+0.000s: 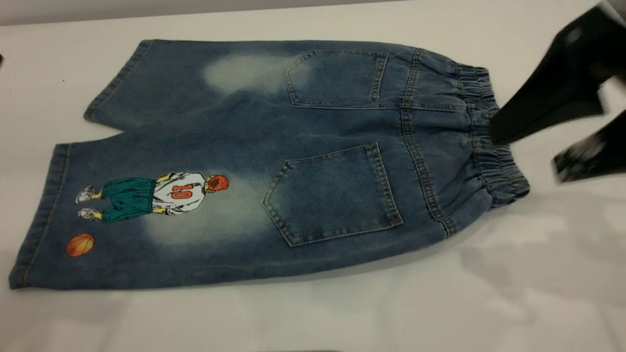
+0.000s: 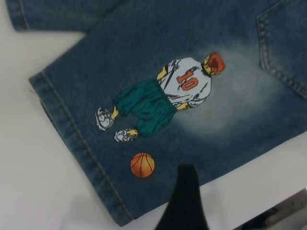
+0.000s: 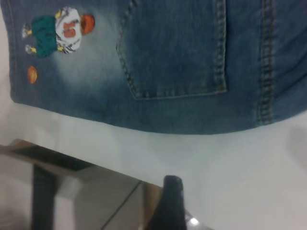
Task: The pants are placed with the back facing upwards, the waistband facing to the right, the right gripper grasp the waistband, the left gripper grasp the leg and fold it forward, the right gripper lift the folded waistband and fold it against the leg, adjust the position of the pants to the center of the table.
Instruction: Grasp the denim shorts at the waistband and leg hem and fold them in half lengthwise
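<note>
I see the pants (image 1: 274, 161) lying flat on the tabletop (image 1: 538, 283), back side up, so both stitched pockets show. The waistband (image 1: 489, 142) points toward 3 o'clock in the exterior view and the hems toward 9 o'clock. This layout is what the task asks for, because each arm then has its own end of the cloth near its side.

The leg (image 1: 146, 215) with the printed basketball player lies at about 7 o'clock, nearest to the front edge of the tabletop. I think this is why it is the one to be lifted and folded forward over the plain leg at 11 o'clock.

My right pincer (image 1: 562, 127) is at 3 o'clock, dark and blurred, with one finger reaching to the middle of the waistband and another part well beside it. It looks spread apart and I judge it holds nothing yet. It seems placed to pinch the elastic band.

My left pincer (image 2: 184, 201) hangs over the front edge of the leg, just beside the orange ball (image 2: 142, 165). Only one dark finger shows, so I cannot tell how wide it is. The fold is not yet begun.
</note>
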Controlling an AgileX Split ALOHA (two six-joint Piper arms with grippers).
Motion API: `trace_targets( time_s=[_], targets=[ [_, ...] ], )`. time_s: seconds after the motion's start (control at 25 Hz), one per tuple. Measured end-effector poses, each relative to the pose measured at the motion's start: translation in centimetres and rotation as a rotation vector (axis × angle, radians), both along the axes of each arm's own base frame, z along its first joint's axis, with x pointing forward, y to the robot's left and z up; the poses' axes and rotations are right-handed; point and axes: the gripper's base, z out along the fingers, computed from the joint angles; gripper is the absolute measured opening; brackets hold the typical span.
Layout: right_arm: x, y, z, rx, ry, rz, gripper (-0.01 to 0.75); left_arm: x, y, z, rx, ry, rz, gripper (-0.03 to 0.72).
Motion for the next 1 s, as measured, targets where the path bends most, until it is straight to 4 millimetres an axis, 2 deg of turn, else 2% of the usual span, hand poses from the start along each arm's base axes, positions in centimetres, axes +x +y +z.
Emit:
trace_targets(
  time_s=[0.16,0.4,0.52,0.84,1.0],
  targets=[
    [1.1,0.4,-3.6,0.049,0.108,-0.051,0.594,0.7,-0.1,-0.7,-0.018,0.016,0.008,0.577],
    [2.8,1.0,-6.7,0.115,0.171,-0.055,0.594,1.0,-0.4,-0.9,-0.057,0.017,0.001,0.577],
    [2.9,1.0,-8.1,0.115,0.209,-0.068,0.594,1.1,-0.6,-0.8,-0.075,0.01,-0.003,0.577],
    [3.3,0.5,-9.7,0.057,0.176,-0.096,0.594,1.1,-0.7,-0.7,-0.097,0.004,0.0,0.577],
    [4.0,0.2,-9.8,0.0,0.141,-0.1,0.594,1.1,-0.7,-0.7,-0.097,0.004,-0.001,0.577]
  ],
)
